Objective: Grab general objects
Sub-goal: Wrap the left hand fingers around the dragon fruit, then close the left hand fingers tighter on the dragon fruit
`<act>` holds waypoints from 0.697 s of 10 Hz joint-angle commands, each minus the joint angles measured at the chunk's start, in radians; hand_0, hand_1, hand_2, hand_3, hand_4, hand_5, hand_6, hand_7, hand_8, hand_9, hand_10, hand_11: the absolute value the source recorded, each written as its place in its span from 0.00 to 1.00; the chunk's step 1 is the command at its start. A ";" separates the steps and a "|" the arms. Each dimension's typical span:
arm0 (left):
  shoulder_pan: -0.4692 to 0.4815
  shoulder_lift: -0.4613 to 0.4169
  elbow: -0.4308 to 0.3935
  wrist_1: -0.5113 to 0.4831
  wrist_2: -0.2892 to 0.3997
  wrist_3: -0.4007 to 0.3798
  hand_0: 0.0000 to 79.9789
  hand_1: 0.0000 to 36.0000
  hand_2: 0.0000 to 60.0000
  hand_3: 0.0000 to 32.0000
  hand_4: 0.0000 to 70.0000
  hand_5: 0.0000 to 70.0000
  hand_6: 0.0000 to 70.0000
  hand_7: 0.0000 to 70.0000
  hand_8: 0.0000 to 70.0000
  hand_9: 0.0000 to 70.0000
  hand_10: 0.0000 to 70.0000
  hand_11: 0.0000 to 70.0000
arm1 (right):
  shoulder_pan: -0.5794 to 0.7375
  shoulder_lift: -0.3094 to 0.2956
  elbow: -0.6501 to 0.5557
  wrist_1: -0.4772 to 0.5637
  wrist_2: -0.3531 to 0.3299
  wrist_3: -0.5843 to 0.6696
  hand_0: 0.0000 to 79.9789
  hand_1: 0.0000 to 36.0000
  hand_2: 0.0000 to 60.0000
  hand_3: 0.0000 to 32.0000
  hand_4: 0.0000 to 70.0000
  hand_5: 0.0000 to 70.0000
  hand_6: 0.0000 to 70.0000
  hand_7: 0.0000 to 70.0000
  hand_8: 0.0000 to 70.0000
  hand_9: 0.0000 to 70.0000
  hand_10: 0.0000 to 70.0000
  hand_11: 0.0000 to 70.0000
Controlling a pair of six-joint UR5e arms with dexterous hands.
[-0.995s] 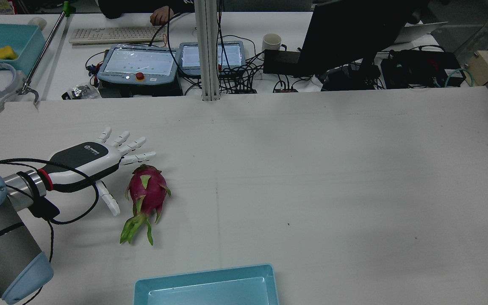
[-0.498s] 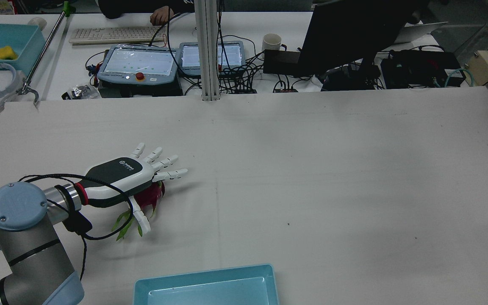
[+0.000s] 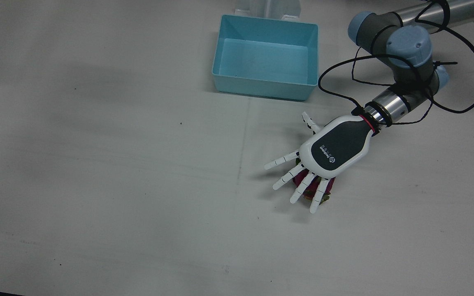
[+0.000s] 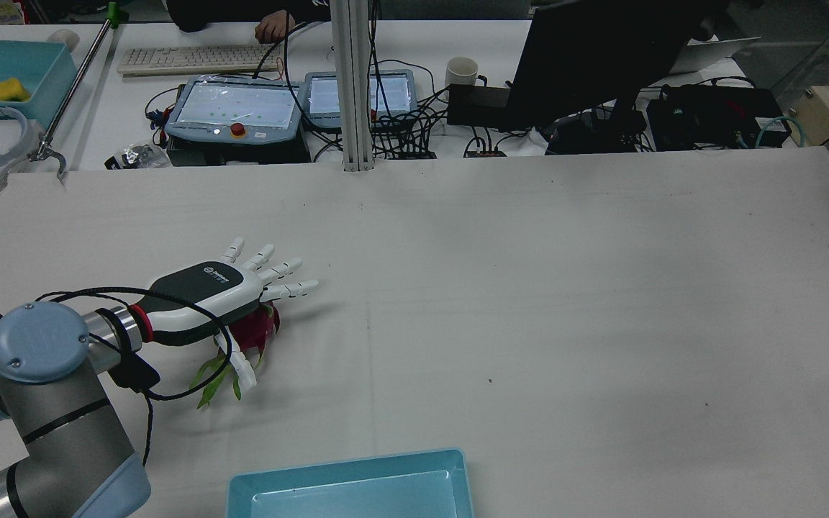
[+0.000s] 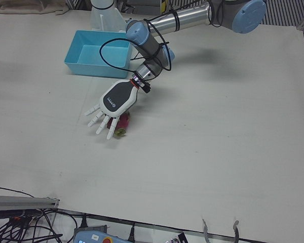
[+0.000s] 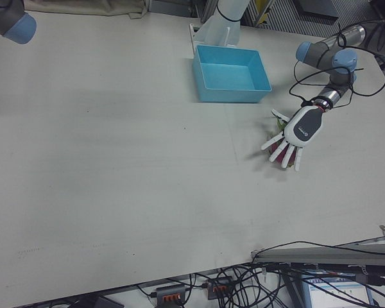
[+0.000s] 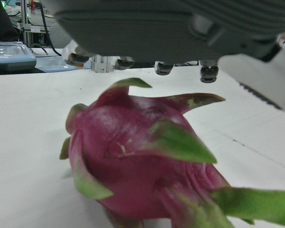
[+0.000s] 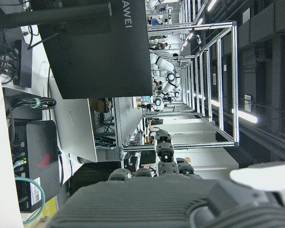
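Left robot hand (image 4: 231, 295) flat, palm down, spread directly over the dragon fruit (image 4: 252, 329); fingers (image 3: 292, 179) straight and fanned apart, nothing held. Fruit lies on its side on the worktop (image 4: 529, 288), on the robot's left half, nearer the operators' edge than the robot's edge. In the rear view the red body shows under the palm, green leaf tips (image 4: 209, 381) trailing back toward the robot's edge, thumb (image 4: 242, 367) lying across them. Hand camera shows the fruit (image 7: 142, 161) close beneath the palm with a sliver of daylight above its upper scales; contact cannot be confirmed, probably just clear. In the front view only a small patch of red (image 3: 309, 187) peeks between the fingers. Blue bin (image 3: 266, 57) sits at the robot's edge near the middle, apart from hand and fruit. Right robot hand (image 8: 171, 190): only its own camera shows it, fingers seen edge-on against the lab background; whether spread or curled cannot be told.
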 commanded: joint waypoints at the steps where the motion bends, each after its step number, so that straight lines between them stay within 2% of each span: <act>1: -0.031 -0.005 0.006 0.023 0.003 0.009 0.48 0.00 0.00 1.00 0.00 0.00 0.00 0.03 0.00 0.00 0.00 0.00 | 0.000 0.000 -0.001 0.001 0.000 0.003 0.00 0.00 0.00 0.00 0.00 0.00 0.00 0.00 0.00 0.00 0.00 0.00; 4: -0.024 0.001 0.012 0.024 0.002 0.011 0.51 0.00 0.00 1.00 0.00 0.00 0.00 0.03 0.00 0.00 0.00 0.00 | 0.000 0.000 -0.005 0.001 0.000 0.004 0.00 0.00 0.00 0.00 0.00 0.00 0.00 0.00 0.00 0.00 0.00 0.00; 7: -0.022 0.001 0.062 -0.045 -0.003 0.012 0.51 0.00 0.00 1.00 0.00 0.00 0.00 0.03 0.00 0.00 0.00 0.00 | 0.000 0.000 -0.005 0.001 0.000 0.004 0.00 0.00 0.00 0.00 0.00 0.00 0.00 0.00 0.00 0.00 0.00 0.00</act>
